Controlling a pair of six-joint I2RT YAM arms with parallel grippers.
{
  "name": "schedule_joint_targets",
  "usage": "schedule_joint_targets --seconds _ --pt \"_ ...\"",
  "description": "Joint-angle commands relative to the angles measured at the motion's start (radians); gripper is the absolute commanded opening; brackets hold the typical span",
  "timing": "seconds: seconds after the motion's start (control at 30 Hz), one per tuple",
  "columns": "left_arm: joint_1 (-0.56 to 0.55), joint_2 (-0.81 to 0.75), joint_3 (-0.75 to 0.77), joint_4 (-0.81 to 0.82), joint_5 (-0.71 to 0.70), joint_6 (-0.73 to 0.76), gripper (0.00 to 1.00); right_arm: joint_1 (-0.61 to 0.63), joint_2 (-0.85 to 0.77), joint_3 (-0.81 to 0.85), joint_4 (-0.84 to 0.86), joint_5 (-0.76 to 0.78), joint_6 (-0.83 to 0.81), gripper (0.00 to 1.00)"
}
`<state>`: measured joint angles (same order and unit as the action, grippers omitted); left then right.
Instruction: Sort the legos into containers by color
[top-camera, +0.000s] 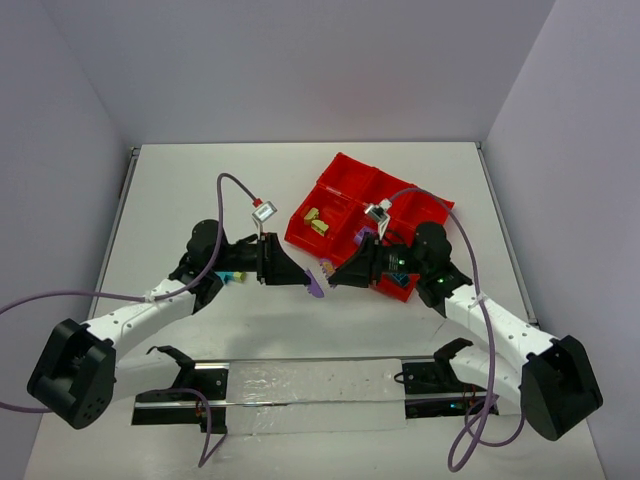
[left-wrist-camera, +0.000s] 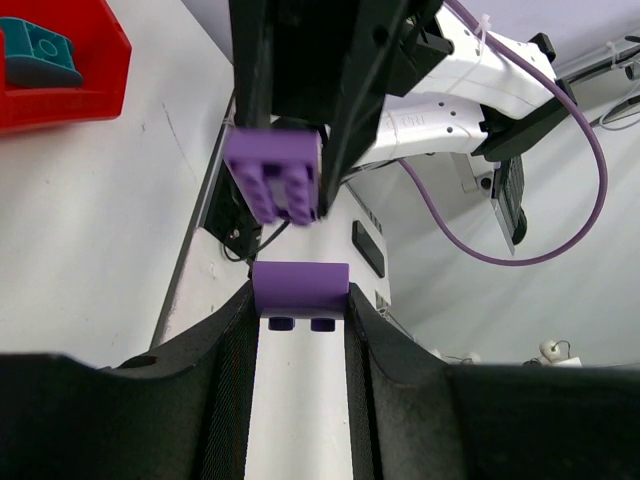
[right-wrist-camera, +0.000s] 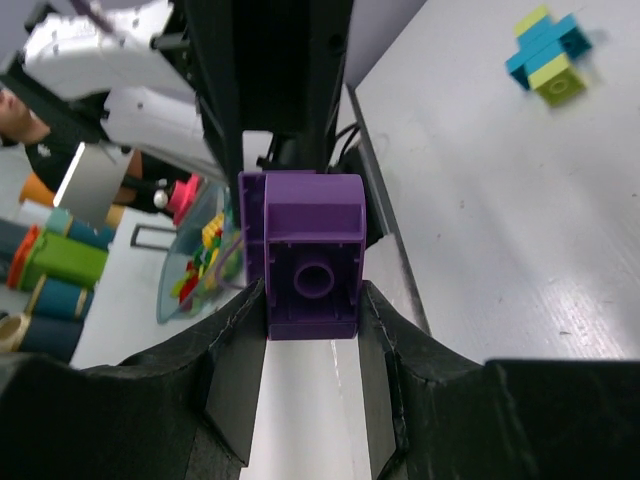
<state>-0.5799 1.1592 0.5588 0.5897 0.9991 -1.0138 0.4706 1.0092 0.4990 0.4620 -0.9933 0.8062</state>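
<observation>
— Now, item one: grippers. How many, and in what state?
— Two. The left gripper (left-wrist-camera: 300, 302) is clenched on the first purple brick (left-wrist-camera: 300, 283). The right gripper (right-wrist-camera: 312, 292) is clenched on the second purple brick (right-wrist-camera: 312, 250). They meet tip to tip above the table (top-camera: 200, 190), just beside the near-left side of the tray (top-camera: 343, 163).
— Do the two purple bricks touch?
— From the left wrist a gap shows between them. From the right wrist and from overhead I cannot tell.
— Item two: trays.
— One, red, set at an angle on the right half of the table. Its compartments cannot be counted in full, as the right arm covers part of it.
— Contents?
— Two pale yellow pieces (top-camera: 318, 222), together in one compartment on the tray's left side. One teal brick (left-wrist-camera: 40, 55), in a corner compartment seen from the left wrist.
— Item three: loose on the table?
— One joined cluster (right-wrist-camera: 548, 58) of teal and yellow-green bricks. It lies flat, well apart from the tray, close by the left arm.
</observation>
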Motion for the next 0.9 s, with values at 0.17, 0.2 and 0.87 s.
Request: schedule_joint_targets --seconds 0.17,0.2,0.87 --pt "0.003 -0.014 0.000 0.075 0.017 -0.007 0.00 -0.045 -0.020 0.008 0.014 0.067 0.041 0.00" --pt "0.003 -0.016 0.004 0.058 0.011 0.000 0.00 -0.047 -0.021 0.023 -0.052 0.096 -0.006 0.00" --pt "0.041 -0.054 0.120 -0.392 -0.318 0.163 0.00 -0.037 0.256 0.424 -0.800 1.057 -0.311 0.00"
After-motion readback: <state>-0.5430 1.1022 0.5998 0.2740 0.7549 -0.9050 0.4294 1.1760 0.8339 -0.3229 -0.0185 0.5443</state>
